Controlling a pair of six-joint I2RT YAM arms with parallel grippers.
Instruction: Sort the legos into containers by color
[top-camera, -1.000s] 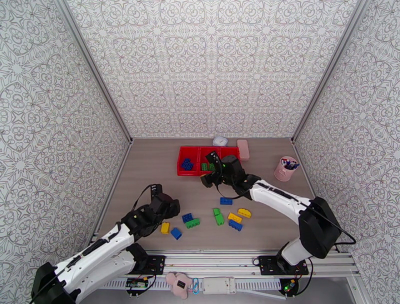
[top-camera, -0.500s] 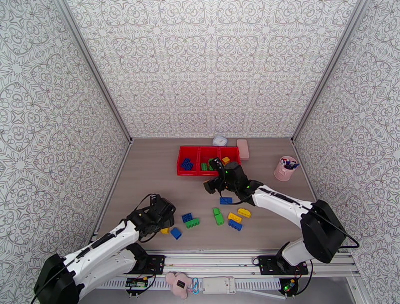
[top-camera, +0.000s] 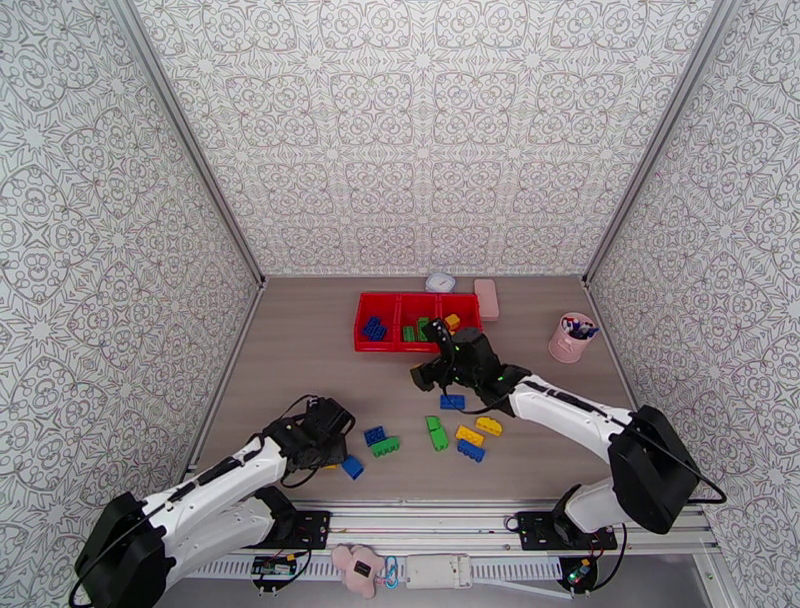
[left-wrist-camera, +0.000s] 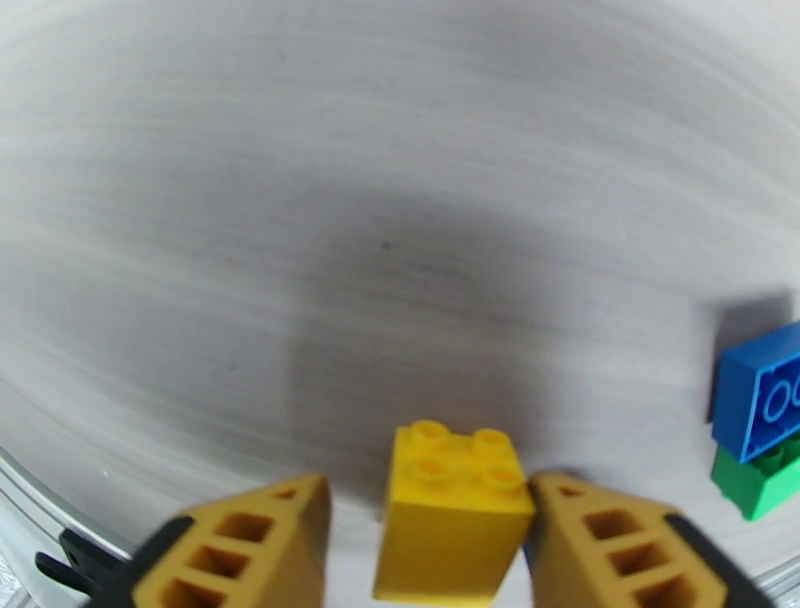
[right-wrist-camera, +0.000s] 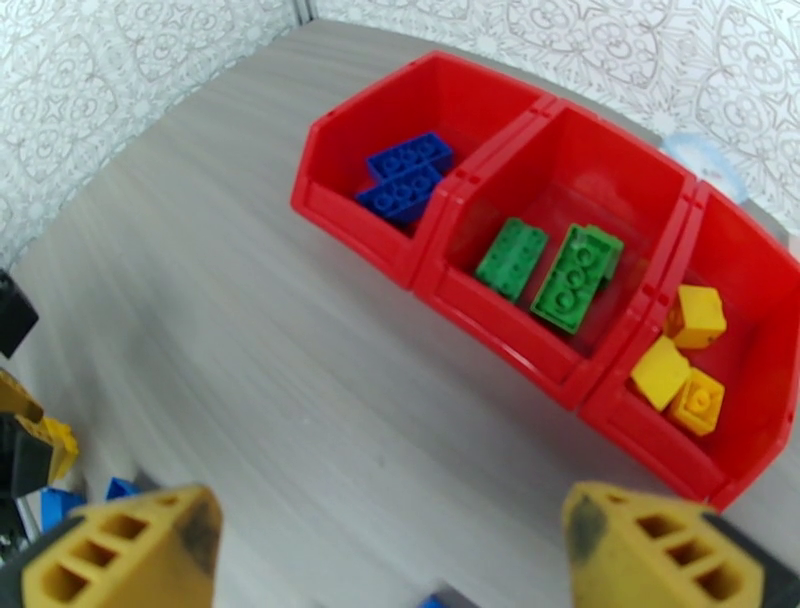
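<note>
Straddling the yellow brick (left-wrist-camera: 455, 520), the left end effector (left-wrist-camera: 425, 505) stood half-narrowed. One finger looked to touch the brick's side and the other showed a gap, so nothing was gripped yet. The brick sat upright, studs up, close to the desk's near edge and left of centre, directly between the fingers. Its top was square, so no long axis mattered. A blue brick (left-wrist-camera: 765, 395) and a green brick (left-wrist-camera: 760, 480) lay together, apart from it. The tray (right-wrist-camera: 350, 235) sat at the far edge, its right bin (right-wrist-camera: 640, 435) holding yellow ones, so the carry would likely run toward the far edge and rightward. The right end effector (top-camera: 430, 368) hung wide and empty near mid-desk, nearer the tray and well apart from this brick.
</note>
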